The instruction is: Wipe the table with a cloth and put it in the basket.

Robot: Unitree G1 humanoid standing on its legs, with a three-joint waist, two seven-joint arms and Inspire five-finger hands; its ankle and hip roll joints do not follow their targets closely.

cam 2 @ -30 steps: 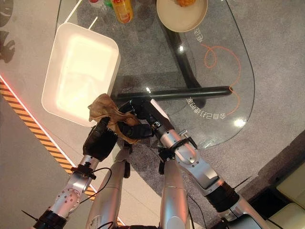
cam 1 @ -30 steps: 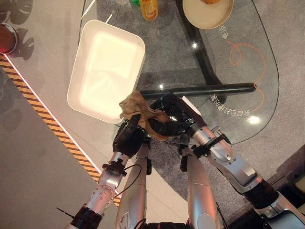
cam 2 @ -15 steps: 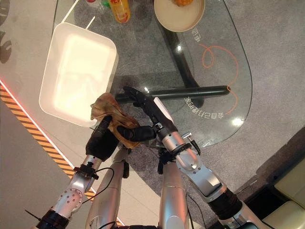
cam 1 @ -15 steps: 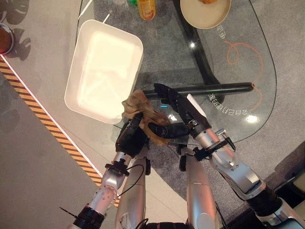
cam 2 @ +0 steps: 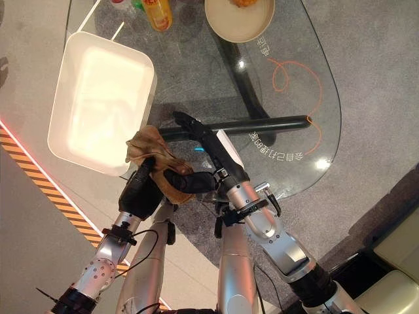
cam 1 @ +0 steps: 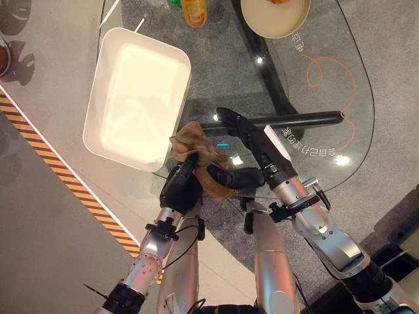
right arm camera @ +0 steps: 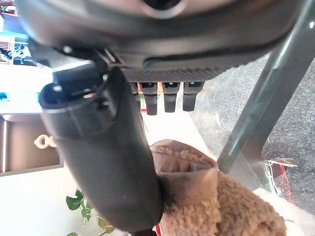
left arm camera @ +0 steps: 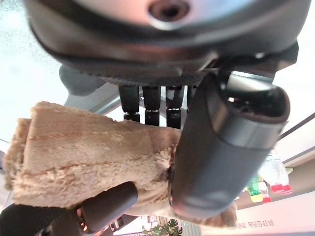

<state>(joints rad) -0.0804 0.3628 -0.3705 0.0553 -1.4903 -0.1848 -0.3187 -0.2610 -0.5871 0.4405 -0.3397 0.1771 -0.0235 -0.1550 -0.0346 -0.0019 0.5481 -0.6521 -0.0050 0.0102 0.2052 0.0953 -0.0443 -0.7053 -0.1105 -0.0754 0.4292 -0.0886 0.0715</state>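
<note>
A crumpled tan cloth (cam 1: pixel 198 152) hangs at the near left edge of the glass table (cam 1: pixel 222 78), right beside the white basket (cam 1: pixel 141 36). My left hand (cam 1: pixel 179 187) is shut on the cloth from below; in the left wrist view its thumb (left arm camera: pixel 221 147) presses into the cloth (left arm camera: pixel 83 157). My right hand (cam 1: pixel 267 152) reaches over the glass with straight fingers (cam 1: pixel 234 124), and its thumb (cam 1: pixel 237 176) lies against the cloth's near side. The right wrist view shows that thumb (right arm camera: pixel 108 157) resting on the cloth (right arm camera: pixel 221 206).
An orange bottle (cam 1: pixel 193 10) and a cream plate with food (cam 1: pixel 275 16) stand at the table's far side. A dark bar (cam 1: pixel 301 119) runs under the glass. Orange-black striped tape (cam 1: pixel 65 186) crosses the floor on the left.
My right hand's fingers have uncurled from the cloth and stretched out over the glass. My left hand keeps its hold on the cloth. The camera has shifted slightly.
</note>
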